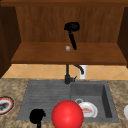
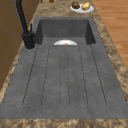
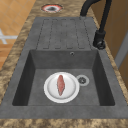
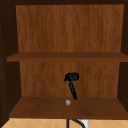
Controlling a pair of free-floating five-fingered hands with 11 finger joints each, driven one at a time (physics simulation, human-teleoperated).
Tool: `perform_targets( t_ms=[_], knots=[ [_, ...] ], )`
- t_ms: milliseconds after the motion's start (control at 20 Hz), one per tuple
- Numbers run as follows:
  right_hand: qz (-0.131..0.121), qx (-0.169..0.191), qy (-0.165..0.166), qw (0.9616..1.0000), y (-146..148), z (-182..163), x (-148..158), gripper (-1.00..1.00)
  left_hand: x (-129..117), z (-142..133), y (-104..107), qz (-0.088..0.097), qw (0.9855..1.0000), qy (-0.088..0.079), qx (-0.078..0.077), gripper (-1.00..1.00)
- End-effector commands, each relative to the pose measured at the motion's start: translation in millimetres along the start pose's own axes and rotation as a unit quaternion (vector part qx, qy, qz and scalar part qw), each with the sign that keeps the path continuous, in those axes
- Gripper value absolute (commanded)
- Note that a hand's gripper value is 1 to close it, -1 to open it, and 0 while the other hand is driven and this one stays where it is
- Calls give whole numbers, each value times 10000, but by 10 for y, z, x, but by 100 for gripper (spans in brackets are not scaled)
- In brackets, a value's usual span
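The right hand (image 1: 72,26) floats high up inside the wooden cabinet (image 1: 100,25), above the bottom shelf (image 1: 37,53). It looks like a dark blob, so I cannot tell if it is open or closed. A thin black stick (image 1: 73,40) runs down from the hand toward 6 o'clock and ends near the shelf. A small grey ball (image 1: 67,48) lies on the shelf, just beside the bottom end of the stick, at about 7 o'clock from the hand. The ball does not seem to touch the stick, but it is hard to be sure.

The left hand (image 1: 37,115) hangs low, over the near edge of the sink (image 1: 45,92). I cannot tell how it is held either. A big red ball (image 1: 67,115) shows just beside it, at 3 o'clock. I cannot tell what the red ball rests on.

At 2 o'clock from the red ball, a white plate (image 3: 61,87) with a pink piece of food (image 3: 60,85) lies in the sink's deep part. The black tap (image 1: 67,75) stands at 12 o'clock from the red ball.
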Motion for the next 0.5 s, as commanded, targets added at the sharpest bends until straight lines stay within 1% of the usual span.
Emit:
perform_targets(
  t_ms=[0, 150, 300, 400, 450],
  knots=[
    [-88, 611, -52, 9981, -7, -109, 39, -100, 0, 0, 0, 0, 10000, 0, 0, 0],
    [-138, 1013, -48, 9947, -6, -195, 61, -100, 0, 0, 0, 0, 10000, 0, 0, 0],
    [-230, 1404, -57, 9898, -18, -281, 75, -100, 0, 0, 0, 0, 10000, 0, 0, 0],
    [-244, 1679, -47, 9855, -14, -381, 53, -100, 0, 0, 0, 0, 10000, 0, 0, 0],
    [-258, 1707, -42, 9850, -51, -472, 32, -100, 0, 0, 0, 0, 10000, 0, 0, 0]
  ],
)
